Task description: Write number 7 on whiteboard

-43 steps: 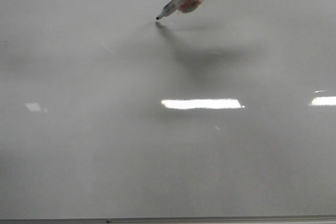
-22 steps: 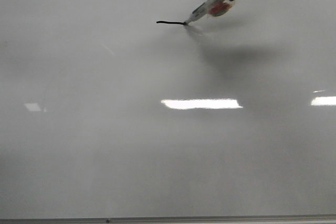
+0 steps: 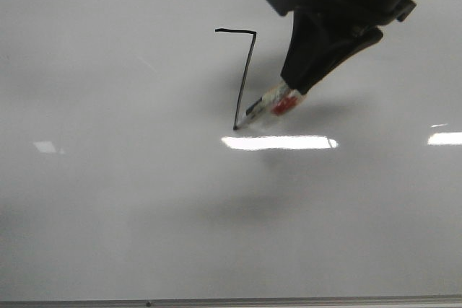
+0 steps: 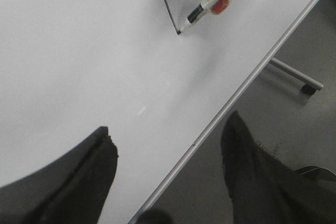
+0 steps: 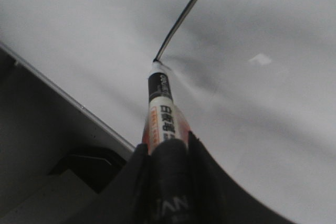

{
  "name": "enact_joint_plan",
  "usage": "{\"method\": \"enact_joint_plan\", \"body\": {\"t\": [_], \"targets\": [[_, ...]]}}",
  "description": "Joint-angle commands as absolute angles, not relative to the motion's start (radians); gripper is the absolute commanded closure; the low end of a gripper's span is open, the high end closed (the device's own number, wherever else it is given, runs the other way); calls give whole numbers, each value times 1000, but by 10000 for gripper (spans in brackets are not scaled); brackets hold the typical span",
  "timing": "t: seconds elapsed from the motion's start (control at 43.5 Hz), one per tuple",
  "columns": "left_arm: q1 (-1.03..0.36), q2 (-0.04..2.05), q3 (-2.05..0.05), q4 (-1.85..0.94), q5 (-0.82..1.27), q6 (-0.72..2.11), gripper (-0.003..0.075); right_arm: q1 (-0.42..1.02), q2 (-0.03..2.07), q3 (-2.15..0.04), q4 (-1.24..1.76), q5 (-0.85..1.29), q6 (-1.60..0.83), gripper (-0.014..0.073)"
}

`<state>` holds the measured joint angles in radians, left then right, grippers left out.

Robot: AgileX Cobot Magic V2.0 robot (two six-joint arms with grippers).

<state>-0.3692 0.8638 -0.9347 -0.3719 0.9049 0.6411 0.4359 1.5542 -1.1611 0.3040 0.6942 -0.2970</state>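
A thin black number 7 [image 3: 245, 70] stands on the whiteboard [image 3: 108, 200], a short top stroke joined to a long slanted downstroke. My right gripper [image 3: 299, 91] is shut on a marker [image 3: 267, 108] with a red and white label, and the marker's tip touches the board at the lower end of the downstroke. In the right wrist view the marker [image 5: 160, 114] juts out from between the fingers to the line's end. The left wrist view shows the marker [image 4: 207, 6] far off and my left gripper [image 4: 168, 150] open with nothing in it, over the board's edge.
The board's thin grey metal frame [image 3: 231, 301] runs along the near edge; the frame [image 4: 252, 77] crosses the left wrist view diagonally. Beyond it lie grey floor and a stand leg [image 4: 296, 77]. Bright light reflections [image 3: 278, 142] lie on the board just below the marker tip.
The right gripper drew the top stroke rightward, then came down and slightly left with the marker, laying the long downstroke. More of the arm now shows in the front view.
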Motion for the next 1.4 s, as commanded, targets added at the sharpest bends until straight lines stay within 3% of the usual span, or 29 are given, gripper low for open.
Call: {"method": "enact_joint_plan", "body": {"t": [0.0,0.299,0.46,0.805,1.035,1.242,1.38], "targets": [[-364,853,-957,-404,841,632,302,437,1523,-1189,274,611,-304,652],[-396,875,-966,-467,860,724,286,522,1336,-1190,302,745,-443,652],[-492,928,-977,-532,895,826,236,596,1214,-1188,304,884,-597,652],[-735,1121,-1075,-588,865,946,237,628,1046,-1188,436,1041,-757,652],[-804,1261,-1139,-634,813,981,237,628,1042,-1188,439,1065,-757,652],[-840,1301,-1145,-680,813,1058,262,628,1042,-1188,439,1059,-757,652],[-841,1301,-1145,-682,807,1058,369,628,1042,-1188,439,1062,-757,652]]}}
